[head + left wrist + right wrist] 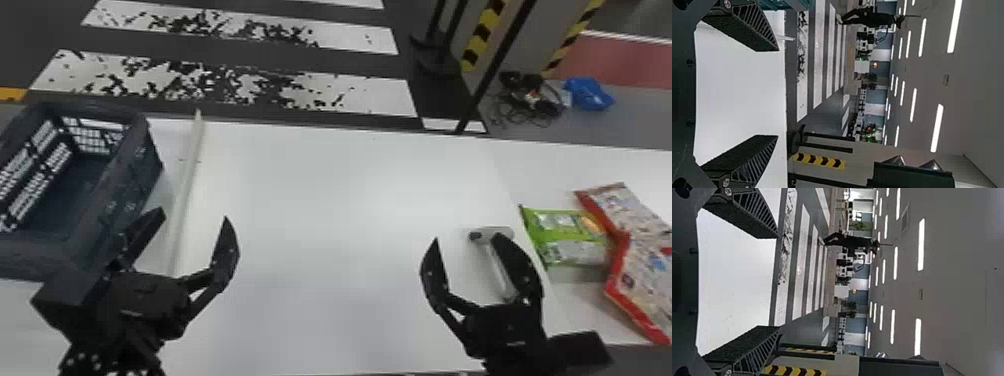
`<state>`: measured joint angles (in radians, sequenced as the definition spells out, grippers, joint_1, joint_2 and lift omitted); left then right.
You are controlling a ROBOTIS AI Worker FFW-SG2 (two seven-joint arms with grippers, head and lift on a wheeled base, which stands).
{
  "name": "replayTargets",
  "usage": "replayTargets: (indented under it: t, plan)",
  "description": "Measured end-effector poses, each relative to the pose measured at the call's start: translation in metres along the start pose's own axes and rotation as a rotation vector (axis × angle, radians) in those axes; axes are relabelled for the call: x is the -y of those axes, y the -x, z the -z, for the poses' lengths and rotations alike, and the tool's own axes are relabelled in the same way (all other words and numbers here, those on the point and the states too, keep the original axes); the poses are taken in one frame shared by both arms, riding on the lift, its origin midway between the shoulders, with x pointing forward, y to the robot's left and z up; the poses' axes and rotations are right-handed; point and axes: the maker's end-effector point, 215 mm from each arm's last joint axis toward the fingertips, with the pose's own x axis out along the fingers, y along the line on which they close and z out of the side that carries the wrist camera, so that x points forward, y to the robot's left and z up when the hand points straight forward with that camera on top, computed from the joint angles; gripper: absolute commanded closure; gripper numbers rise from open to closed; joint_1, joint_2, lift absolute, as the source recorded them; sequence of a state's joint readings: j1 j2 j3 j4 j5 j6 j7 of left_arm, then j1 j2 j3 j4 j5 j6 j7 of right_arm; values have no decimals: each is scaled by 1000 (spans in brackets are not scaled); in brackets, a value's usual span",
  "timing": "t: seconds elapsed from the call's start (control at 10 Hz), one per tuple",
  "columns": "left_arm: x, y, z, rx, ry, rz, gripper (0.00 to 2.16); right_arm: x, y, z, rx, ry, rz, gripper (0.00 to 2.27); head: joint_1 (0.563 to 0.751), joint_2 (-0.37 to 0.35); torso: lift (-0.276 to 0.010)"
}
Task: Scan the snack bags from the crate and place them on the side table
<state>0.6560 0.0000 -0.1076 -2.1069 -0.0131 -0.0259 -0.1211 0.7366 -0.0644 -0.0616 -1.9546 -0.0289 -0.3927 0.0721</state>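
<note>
Plastic crate bare where you can see in, bags over at the right

At your far left, the crate [65, 192] sits near the left arm, presumably so that arm can lift bags out. Just beside it, your left gripper [194, 214] hangs with its fingers spread and nothing between them. A pale strip [187, 175] runs between the crate and the middle of the white table [320, 200], which likely serves as your scanning space.

Your right gripper [465, 237] is also spread and holding nothing. The scanner [499, 272] lies by its outer finger, probably parked there for a quick pick-up.

Farther right, the green bag [565, 235] lies against the red-edged bags [645, 280] on the side table [560, 167]; you can't tell how many red-edged ones overlap. That looks like your drop-off side, so the job seems nearly or fully done. Check the crate's hidden near corner before you stand down.
</note>
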Motion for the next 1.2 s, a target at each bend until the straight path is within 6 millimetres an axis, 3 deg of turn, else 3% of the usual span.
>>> replayTargets:
  t: [0.8,1.2]
  plan:
    - [7,3,-6,10,-1,4,80,-1,4,-19,54,-12,3,76,695,-167,-94]
    - [8,-2,-2,0,0,9,80,-2,2,-17,47,-15,4,76,695,-169,-94]
